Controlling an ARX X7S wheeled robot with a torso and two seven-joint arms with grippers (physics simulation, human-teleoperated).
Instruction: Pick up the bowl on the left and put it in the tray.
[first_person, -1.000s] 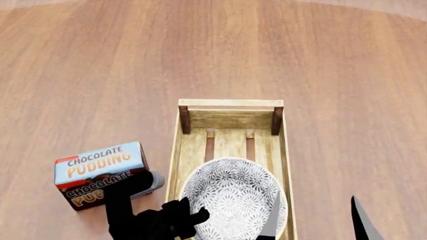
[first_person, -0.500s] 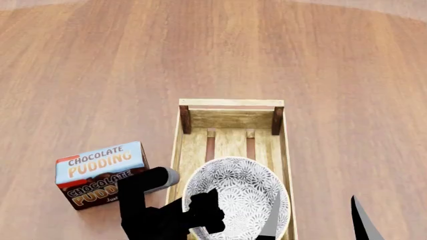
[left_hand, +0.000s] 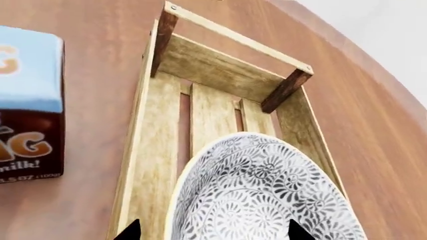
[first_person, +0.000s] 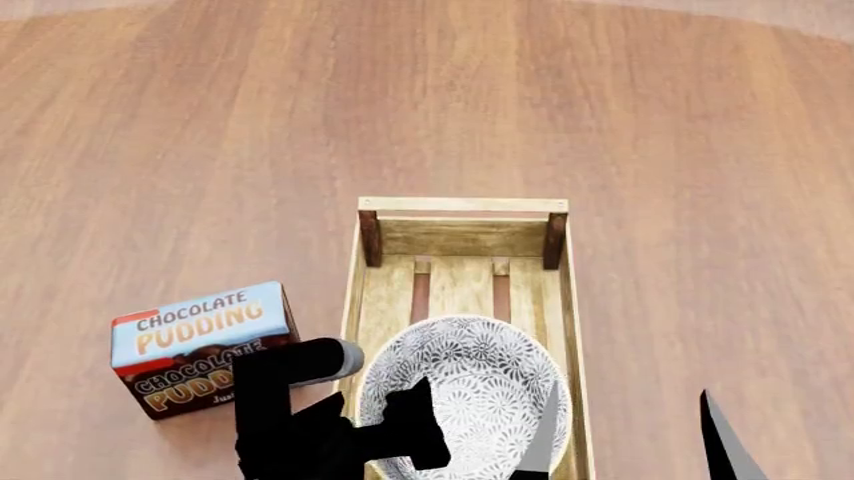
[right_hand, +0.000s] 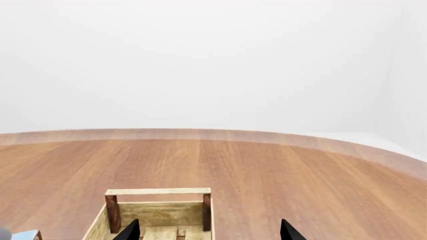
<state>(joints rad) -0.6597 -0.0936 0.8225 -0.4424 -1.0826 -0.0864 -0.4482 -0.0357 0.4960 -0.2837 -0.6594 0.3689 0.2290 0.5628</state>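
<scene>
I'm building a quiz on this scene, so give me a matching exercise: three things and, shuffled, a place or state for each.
Things:
1. bowl
2. chocolate pudding box
3. left gripper

Places or states:
A. standing on the table outside the tray
B. fingertips spread either side of the bowl's rim
C. inside the tray at its near end

Pairs: 1-C, 2-A, 3-B
</scene>
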